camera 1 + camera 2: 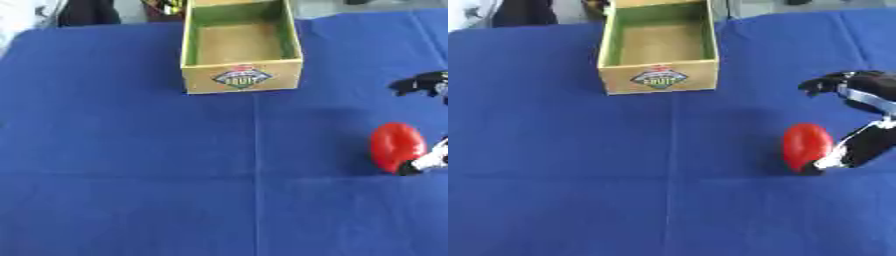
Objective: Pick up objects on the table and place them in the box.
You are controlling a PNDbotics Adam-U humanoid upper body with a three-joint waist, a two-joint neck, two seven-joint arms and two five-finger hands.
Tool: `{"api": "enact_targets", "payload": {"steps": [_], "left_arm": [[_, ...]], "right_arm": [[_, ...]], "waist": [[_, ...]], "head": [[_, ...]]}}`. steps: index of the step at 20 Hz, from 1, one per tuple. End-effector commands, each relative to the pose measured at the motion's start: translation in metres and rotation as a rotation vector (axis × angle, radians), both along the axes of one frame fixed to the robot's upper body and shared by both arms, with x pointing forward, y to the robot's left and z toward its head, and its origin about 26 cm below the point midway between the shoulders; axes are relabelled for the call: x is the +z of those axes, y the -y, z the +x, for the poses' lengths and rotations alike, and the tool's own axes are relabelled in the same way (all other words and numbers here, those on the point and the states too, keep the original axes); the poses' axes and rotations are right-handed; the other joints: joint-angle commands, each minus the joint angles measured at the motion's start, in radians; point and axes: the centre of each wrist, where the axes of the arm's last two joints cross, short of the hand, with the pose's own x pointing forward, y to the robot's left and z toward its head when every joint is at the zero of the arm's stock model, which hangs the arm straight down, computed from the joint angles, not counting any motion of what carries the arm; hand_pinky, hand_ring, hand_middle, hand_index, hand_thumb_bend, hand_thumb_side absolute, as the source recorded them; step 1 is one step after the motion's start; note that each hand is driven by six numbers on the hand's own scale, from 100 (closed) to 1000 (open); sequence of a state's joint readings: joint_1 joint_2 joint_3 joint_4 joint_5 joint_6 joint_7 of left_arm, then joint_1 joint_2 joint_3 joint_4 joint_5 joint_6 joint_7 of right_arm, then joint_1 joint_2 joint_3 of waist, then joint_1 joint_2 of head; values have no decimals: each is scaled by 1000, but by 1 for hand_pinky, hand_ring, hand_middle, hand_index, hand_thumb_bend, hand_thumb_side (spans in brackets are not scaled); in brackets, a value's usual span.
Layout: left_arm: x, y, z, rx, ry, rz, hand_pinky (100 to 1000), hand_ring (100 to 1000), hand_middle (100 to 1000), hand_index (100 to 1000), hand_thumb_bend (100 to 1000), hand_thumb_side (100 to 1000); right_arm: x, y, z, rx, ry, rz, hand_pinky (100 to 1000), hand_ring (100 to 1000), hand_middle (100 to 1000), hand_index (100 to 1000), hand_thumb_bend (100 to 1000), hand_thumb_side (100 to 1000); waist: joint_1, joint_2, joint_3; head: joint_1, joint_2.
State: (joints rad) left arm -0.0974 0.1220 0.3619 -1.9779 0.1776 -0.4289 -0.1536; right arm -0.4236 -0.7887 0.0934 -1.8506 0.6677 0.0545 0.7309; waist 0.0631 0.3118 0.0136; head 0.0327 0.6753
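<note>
Right robot hand (866,117) spread around the red object (806,141) near the table's (553,175) right edge, box (658,75) well apart

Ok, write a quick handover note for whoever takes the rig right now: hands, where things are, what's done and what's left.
Right hand: at the right edge of the blue table, thumb low against the red oval object, other fingers spread above and apart from it; not closed round it.
Left hand: not in view.
Red oval object: lying on the cloth, right of centre, well short of the box.
Cardboard box: at the far middle of the table, open on top; what shows of its inside is bare.
Done: nothing in the box so far.
Left: close on the red object, lift it, carry it to the box and drop it in.
</note>
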Motion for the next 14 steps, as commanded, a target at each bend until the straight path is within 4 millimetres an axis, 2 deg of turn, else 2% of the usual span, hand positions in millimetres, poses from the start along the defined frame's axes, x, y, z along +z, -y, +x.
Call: {"api": "enact_targets", "payload": {"steps": [1, 7, 14], "left_arm": [[9, 0, -1, 3, 27, 18, 409, 549, 546, 830, 478, 898], [9, -1, -2, 9, 25, 16, 409, 548, 547, 829, 477, 896], [9, -1, -1, 10, 23, 15, 409, 547, 546, 828, 475, 890]], "right_arm": [[12, 4, -1, -13, 33, -30, 832, 907, 834, 988, 824, 465], [12, 4, -2, -15, 38, -25, 833, 908, 835, 989, 830, 470], [10, 5, 1, -11, 4, -46, 834, 908, 838, 989, 812, 398]], "waist": [[-6, -14, -1], [-8, -15, -1], [-8, -13, 0]], "head": [[1, -11], [4, -16], [2, -23]]}}
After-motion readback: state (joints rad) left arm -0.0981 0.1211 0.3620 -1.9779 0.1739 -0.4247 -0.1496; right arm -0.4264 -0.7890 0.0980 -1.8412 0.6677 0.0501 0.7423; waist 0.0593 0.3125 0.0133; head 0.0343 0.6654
